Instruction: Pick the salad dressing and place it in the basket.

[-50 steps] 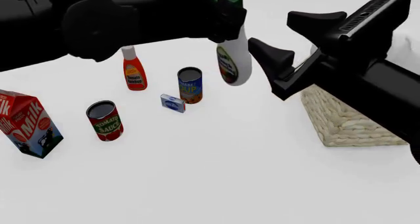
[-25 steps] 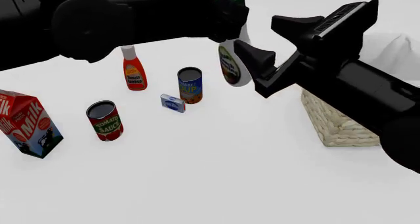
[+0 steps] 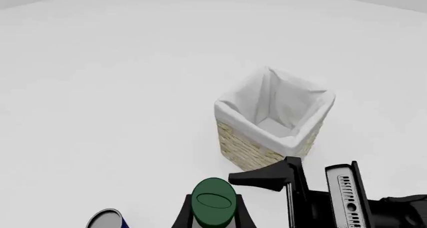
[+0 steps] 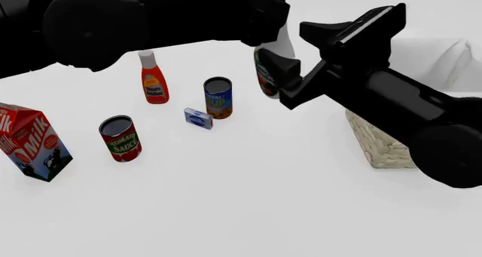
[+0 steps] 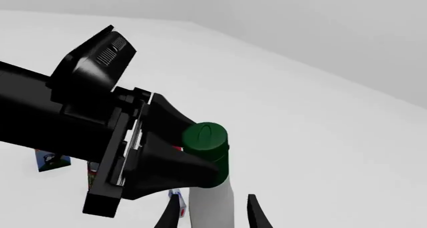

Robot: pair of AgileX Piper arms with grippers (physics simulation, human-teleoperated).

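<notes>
White plastic with a dark green cap, the one salad dressing (image 4: 270,53) bottle is hanging clear above the table (image 4: 226,200), upright with its long axis near vertical, cap up, leaning only a little. The left gripper (image 5: 200,175) is pinching it by the cap, one finger on each side of it. The right gripper (image 4: 312,51) is sitting spread wide beside the bottle; in the right wrist view its two fingertips (image 5: 255,213) are standing on either side of the white body, and whether they are touching it cannot be told.

Beyond the bottle, on the right of the front view, one wicker basket (image 4: 376,144) with white cloth lining is standing on the table, largely hidden there by the right arm; the left wrist view is showing its square opening (image 3: 277,112) facing up.

On the table to the left of the bottle in the front view, five other things are standing:
- one red ketchup bottle (image 4: 154,79) with a white cap
- two cans: a blue-and-orange can (image 4: 218,97) and a tomato sauce can (image 4: 119,138)
- one small blue box (image 4: 198,118) just beside the first can
- one milk carton (image 4: 31,143) at the far left
</notes>
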